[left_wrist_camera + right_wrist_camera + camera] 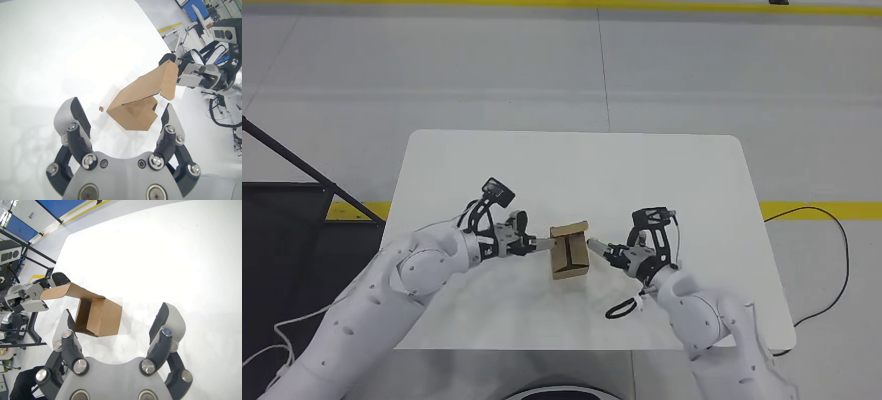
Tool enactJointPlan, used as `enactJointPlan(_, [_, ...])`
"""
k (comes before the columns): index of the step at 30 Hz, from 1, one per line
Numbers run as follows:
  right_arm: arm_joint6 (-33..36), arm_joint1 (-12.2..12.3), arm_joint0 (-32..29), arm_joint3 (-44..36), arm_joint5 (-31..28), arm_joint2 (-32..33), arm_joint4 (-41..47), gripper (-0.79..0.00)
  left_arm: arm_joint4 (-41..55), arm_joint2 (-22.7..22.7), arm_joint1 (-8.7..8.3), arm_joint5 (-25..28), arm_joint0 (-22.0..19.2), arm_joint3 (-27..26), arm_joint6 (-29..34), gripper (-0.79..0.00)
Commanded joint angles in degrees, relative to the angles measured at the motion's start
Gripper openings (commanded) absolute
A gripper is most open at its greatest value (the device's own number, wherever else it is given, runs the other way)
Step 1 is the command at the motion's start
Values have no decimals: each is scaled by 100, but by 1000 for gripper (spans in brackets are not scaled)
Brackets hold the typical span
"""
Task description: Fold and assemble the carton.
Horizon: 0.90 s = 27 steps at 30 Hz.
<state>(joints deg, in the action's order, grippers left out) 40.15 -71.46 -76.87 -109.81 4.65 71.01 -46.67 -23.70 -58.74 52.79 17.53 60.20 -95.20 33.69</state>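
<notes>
Left gripper: the left gripper [121, 101] is spread wide and holds nothing. It sits well above the table, just beside one end of the carton.
Right gripper: the right gripper [115, 306] is also spread wide and holds nothing. It sits at the opposite end of the carton. One finger [70, 321] is right at the rim of the open side, but I cannot tell whether it touches.
Carton: the carton [569, 255] stands on the table between the two grippers, near the middle of the front half.
Table: the table [672, 170] is white, and the carton rests directly on it.
Done so far: by my reading, the cardboard is no longer flat. Walls are raised into a box shape with a hollow inside, and the creases look set.
Left to do: the lid panel [83, 292] stands open and slopes up from the body, with its end tab [53, 293] bent over but not tucked in. A side flap [140, 118] juts out loose at the left gripper's end, and one side of the box gapes open. I judge that closing the flaps and seating the lid remain, so the job is about half done.
Stray bit: a small brown scrap [101, 108] lies on the table, just beside the carton's folded corner.
Count: one carton, two grippers, one table, one scrap.
</notes>
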Motion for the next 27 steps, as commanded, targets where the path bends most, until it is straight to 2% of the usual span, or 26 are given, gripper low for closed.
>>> enactJointPlan(1, [122,1,56,42,37,8,35,0,-233,88,28,17,-13,-24,-144,-3])
enactJointPlan(7, [180,-3,153,143,52,4,184,0,-763,218,93,66,50,-67,-627,-135])
enactJointPlan(9, [199,-1,163,156,39,-2,203,0,-888,250,112,60,95,-101,-768,-231])
enactJointPlan(15, [479,9,228,115,-40,-198,-4,0,-1154,276,161,-42,211,-193,-1092,-397])
enactJointPlan(27, [1033,-40,547,92,350,-847,-742,0,-1441,262,240,-204,342,-325,-1218,-508])
